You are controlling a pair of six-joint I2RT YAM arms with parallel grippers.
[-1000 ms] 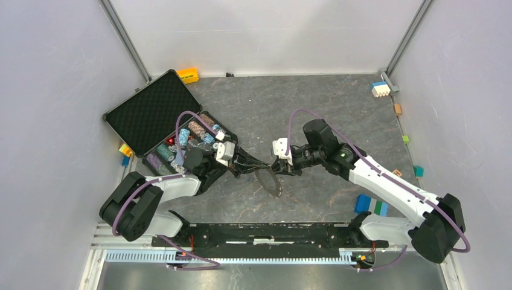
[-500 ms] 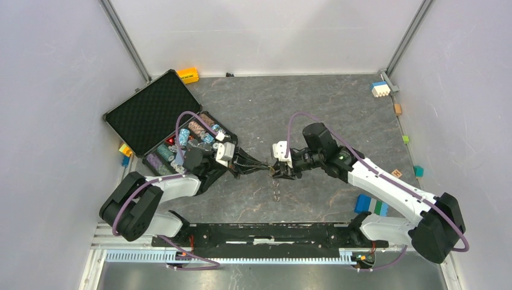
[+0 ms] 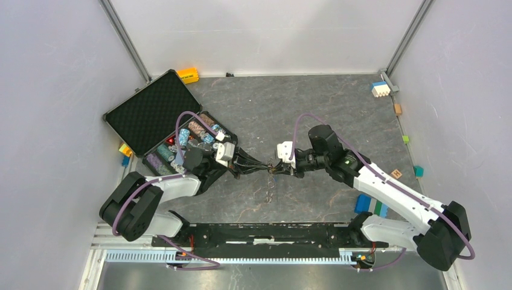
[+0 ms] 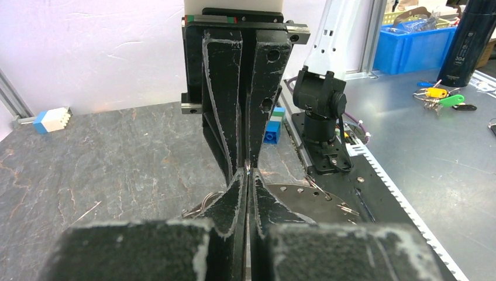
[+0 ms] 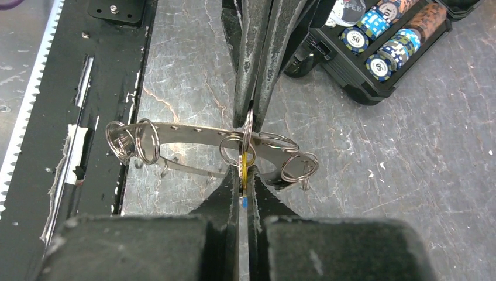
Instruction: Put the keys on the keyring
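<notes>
Since a second ago the right gripper [image 5: 243, 178] has gone from part-open to closed. The keyring [image 5: 193, 132] then hung as a wide circle under the two tips; from above it now shows edge-on as a thin strand.

Nearest in the right wrist view, the right jaws pinch a yellow sliver with a speck of blue below it, most likely a key [image 5: 243, 167] seen edge-on. Just beyond, it meets a small split ring [image 5: 231, 150] on the keyring, a flat holed metal band carrying several such rings. Whether the key is threaded I cannot tell.

Beyond that the left gripper [image 5: 252, 120], jaws fully together, clamps a ring at the band's edge. Farther off stands the chip case [image 5: 351, 79].

My judgement: with the key gripped and lined up, threading can begin.
</notes>
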